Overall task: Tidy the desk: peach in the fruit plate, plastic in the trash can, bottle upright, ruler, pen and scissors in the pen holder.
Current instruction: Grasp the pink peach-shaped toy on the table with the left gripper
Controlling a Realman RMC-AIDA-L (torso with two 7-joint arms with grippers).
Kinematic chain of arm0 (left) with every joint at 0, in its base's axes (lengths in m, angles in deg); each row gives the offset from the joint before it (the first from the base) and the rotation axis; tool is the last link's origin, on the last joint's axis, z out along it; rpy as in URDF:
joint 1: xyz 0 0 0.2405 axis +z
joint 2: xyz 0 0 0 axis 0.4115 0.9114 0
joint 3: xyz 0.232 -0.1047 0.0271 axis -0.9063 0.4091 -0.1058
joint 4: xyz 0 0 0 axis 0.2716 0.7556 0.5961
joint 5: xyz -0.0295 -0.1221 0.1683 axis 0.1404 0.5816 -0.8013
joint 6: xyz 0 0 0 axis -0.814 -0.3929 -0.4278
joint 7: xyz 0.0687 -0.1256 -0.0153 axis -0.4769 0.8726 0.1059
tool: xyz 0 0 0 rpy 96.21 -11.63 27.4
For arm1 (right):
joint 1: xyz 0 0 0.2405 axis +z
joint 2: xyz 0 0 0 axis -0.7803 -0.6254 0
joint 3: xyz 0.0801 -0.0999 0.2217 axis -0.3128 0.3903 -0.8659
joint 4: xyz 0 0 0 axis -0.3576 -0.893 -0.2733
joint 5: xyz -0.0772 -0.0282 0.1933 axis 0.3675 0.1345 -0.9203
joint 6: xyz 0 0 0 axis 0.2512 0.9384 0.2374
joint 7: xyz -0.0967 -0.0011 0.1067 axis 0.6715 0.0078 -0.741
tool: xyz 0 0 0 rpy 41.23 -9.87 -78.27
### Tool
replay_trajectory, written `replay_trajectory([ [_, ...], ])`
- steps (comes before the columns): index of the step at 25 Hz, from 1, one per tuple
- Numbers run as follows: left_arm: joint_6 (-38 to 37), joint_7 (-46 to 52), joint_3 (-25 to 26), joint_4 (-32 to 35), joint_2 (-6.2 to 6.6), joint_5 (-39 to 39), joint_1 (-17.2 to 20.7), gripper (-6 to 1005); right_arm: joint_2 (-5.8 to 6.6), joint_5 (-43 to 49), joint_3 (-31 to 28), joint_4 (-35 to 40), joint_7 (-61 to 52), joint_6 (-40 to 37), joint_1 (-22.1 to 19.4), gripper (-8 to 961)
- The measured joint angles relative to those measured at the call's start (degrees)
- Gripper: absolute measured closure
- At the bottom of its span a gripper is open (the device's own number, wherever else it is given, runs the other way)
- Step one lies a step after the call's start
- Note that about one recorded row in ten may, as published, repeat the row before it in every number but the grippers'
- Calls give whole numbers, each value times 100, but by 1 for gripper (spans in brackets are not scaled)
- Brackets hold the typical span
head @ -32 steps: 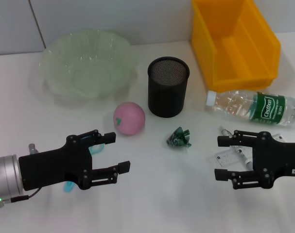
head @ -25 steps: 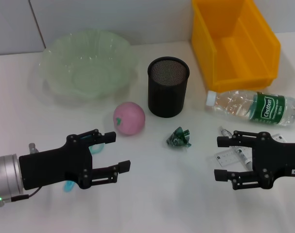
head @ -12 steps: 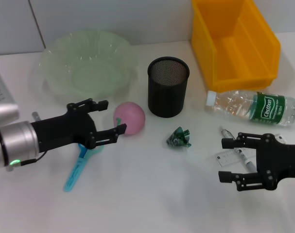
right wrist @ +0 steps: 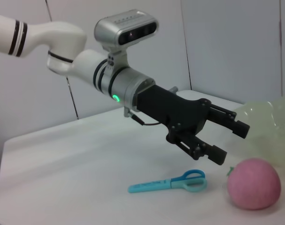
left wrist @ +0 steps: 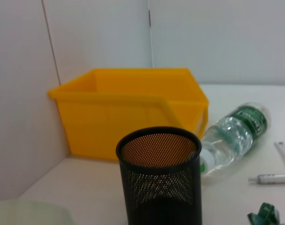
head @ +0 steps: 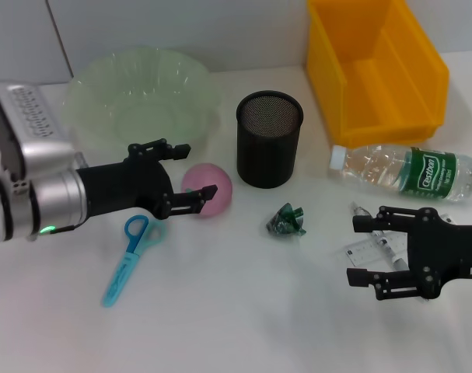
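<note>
Your left gripper (head: 190, 169) sits w/ fingers spread just left of the peach (head: 208, 189), above the counter (head: 243, 311); scissors (head: 129, 256) lie below it, plate (head: 141, 101) behind. Holder (head: 269, 138) upright mid-counter, plastic (head: 287, 220) in front of it. Bottle (head: 407, 172) lies on its side by the bin (head: 374, 66). Your right gripper (head: 368, 249) hovers fingers spread beside pen (head: 381, 242) & ruler (head: 358, 250).

The pink peach (head: 208, 189) sits at nine o'clock of the black mesh pen holder (head: 269, 140). The crumpled green plastic (head: 287, 220) lies at six o'clock of it, and the bottle (head: 405, 172) lies on its side at three o'clock. The blue scissors (head: 130, 257) lie at eight o'clock.
</note>
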Motion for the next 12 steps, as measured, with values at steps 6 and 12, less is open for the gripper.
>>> replay_trajectory([
  [6,497,305,-372,-16,20,-133,-220,219,-3,11,38,-53,5,192,31,119],
  [12,1021,942,-659,-36,6,-652,-431,224,-11,74,150,-75,17,259,139,120],
])
